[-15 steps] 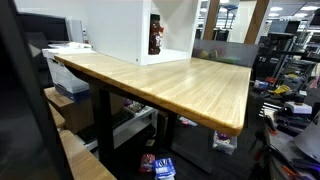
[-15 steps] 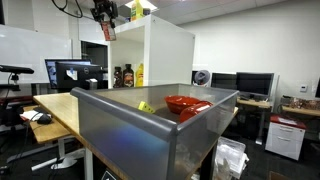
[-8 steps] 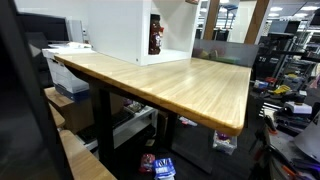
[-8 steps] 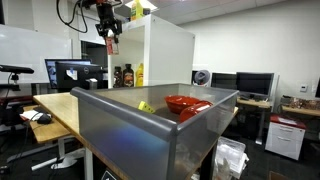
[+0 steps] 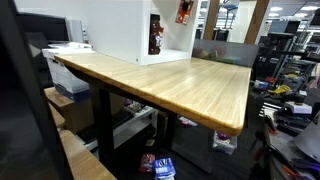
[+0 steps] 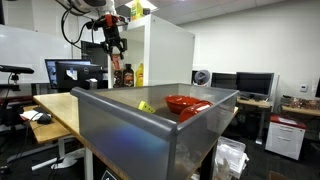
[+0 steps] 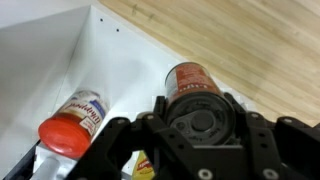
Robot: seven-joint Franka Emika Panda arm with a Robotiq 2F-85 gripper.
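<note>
Gripper (image 6: 116, 44) jaws pinch a red can (image 7: 190, 80), held high at the open side of the white cabinet (image 6: 170, 50). Inside the cabinet, a red-capped bottle (image 7: 75, 120) and a yellow bottle (image 6: 139, 74) occupy the floor.

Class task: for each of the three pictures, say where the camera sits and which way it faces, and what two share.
Exterior view: beside the wooden table, facing the white cabinet; only the pincer, holding a red can, shows.
Exterior view: behind a grey bin, facing the cabinet; arm and pincer show.
Wrist view: on the wrist, looking past the pincer at the can, cabinet and table.
Both exterior views share the cabinet and pincer.
</note>
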